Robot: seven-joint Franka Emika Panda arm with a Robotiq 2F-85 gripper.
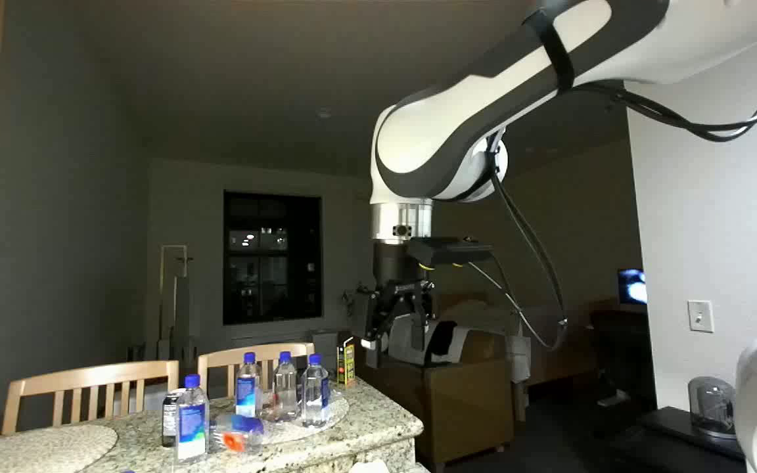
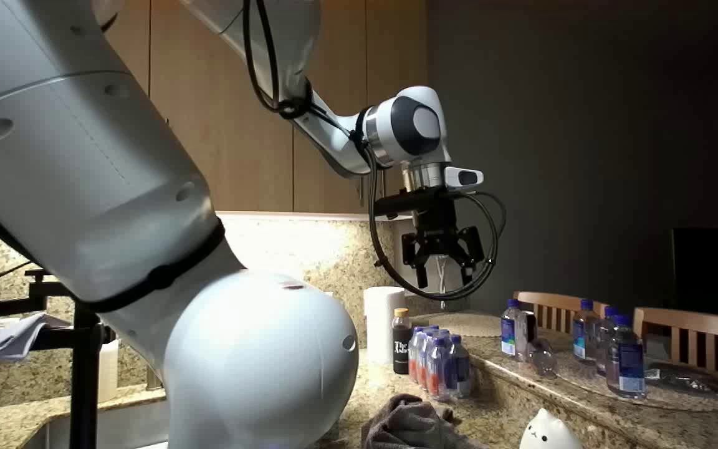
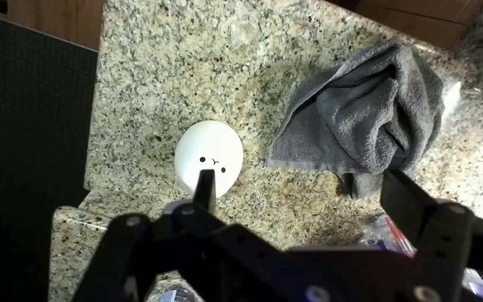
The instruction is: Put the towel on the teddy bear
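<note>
The dark grey towel (image 3: 363, 113) lies crumpled on the granite counter, on the right side of the wrist view. It also shows at the bottom of an exterior view (image 2: 406, 427). The teddy bear appears as a smooth white rounded figure (image 3: 212, 142) with a small black face, left of the towel and apart from it. It also shows in an exterior view (image 2: 546, 433), cut off by the lower edge. My gripper (image 3: 300, 180) is open and empty, pointing down well above the counter. It shows open in both exterior views (image 1: 397, 345) (image 2: 444, 276).
Several plastic bottles (image 2: 439, 362) stand grouped on the counter, beside a dark bottle (image 2: 401, 343) and a paper towel roll (image 2: 384, 321). A raised granite ledge (image 1: 378, 407) holds more blue-capped bottles (image 1: 192, 420) and a can (image 1: 169, 419). Wooden chairs (image 1: 92, 376) stand behind it.
</note>
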